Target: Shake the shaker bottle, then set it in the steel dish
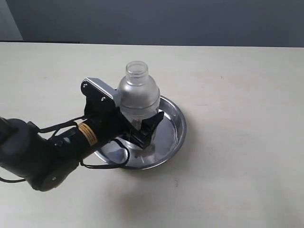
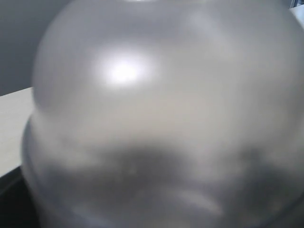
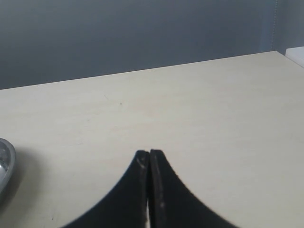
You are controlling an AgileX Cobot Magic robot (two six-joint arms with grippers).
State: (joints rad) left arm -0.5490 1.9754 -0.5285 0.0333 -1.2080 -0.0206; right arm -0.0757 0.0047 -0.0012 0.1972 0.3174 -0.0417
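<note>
The frosted shaker bottle (image 1: 137,92) stands upright with its round cap on top, over the steel dish (image 1: 175,124). My left gripper (image 1: 138,124) is open around the bottle's lower body, one black finger (image 1: 151,125) showing in front. The gripper hides the bottle's base, so I cannot tell whether it rests on the dish floor. In the left wrist view the blurred bottle (image 2: 161,109) fills nearly the whole picture. My right gripper (image 3: 149,153) is shut with nothing in it, well above bare table, and is out of the exterior view.
The pale tabletop (image 1: 237,76) stretches all round the dish. A sliver of the dish rim (image 3: 4,164) shows at the edge of the right wrist view. A dark wall runs behind the table's far edge.
</note>
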